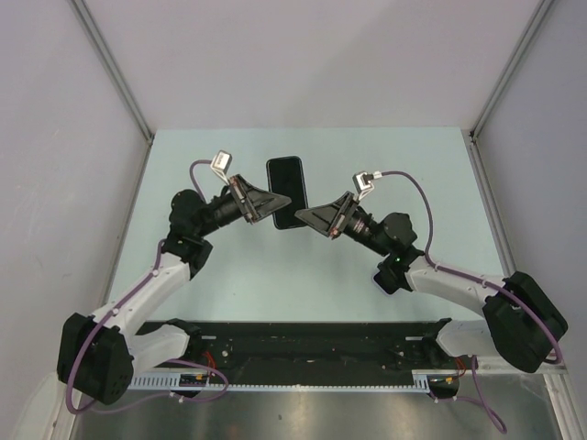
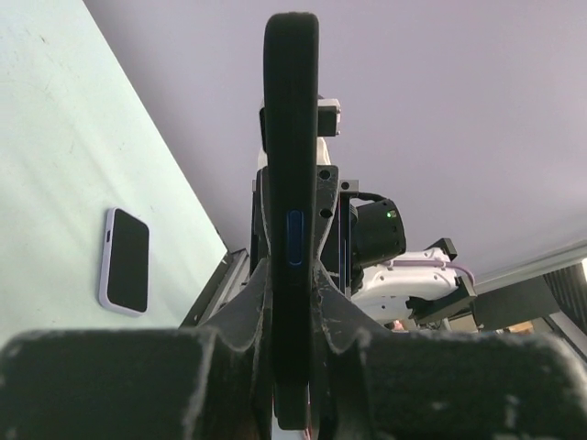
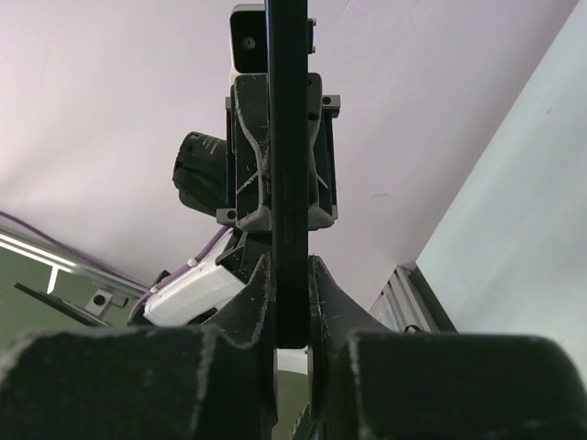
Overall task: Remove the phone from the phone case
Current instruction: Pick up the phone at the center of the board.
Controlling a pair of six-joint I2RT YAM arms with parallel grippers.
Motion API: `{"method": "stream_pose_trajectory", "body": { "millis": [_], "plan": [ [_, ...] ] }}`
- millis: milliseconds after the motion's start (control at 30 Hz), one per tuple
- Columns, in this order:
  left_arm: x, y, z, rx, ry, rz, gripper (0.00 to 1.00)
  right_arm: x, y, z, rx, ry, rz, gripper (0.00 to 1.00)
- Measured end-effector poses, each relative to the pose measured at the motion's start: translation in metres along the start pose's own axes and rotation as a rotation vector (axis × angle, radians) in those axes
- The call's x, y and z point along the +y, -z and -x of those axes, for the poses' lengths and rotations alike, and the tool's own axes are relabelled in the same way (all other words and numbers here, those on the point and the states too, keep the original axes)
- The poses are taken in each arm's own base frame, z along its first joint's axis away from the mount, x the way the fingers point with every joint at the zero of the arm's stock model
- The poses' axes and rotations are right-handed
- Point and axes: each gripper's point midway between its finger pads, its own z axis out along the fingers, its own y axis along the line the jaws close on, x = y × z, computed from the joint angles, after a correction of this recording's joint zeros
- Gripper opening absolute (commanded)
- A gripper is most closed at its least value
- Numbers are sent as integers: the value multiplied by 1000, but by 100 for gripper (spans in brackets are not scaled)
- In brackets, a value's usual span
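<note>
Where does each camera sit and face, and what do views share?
Top external: above, behind the robot, looking down on the table; both arms show, left gripper and right gripper shut on the phone.
Left wrist: on the left arm, facing along its fingers past the phone's edge to the right arm.
Right wrist: mirrored, own fingers foremost, facing the left arm.
All share the phone.
</note>
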Motion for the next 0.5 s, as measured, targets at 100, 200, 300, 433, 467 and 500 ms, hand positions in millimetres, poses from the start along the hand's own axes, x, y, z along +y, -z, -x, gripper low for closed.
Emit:
{"method": "stream_pose_trajectory", "body": {
  "millis": [100,200,300,433,467,500],
  "plan": [
    [-1,2,1,-3,-4,-3,68,1,-1,-1,3,-5,7,0],
    [-11,5,7,-20,-38,-38,85,-2,-2,-4,16,-17,-5,0],
    [-19,8,13,-39,-62,-66,75,-8,-2,-8,31,-32,-25,0],
    [-17,3,18,-37,-41,-98,53,-1,-2,-8,38,-44,9,0],
    [-15,1,20,-37,-29,-107,50,0,-3,-8,38,-47,17,0],
    [-11,-2,22,-37,-9,-117,48,0,-3,-9,40,-51,21,0]
  ]
}}
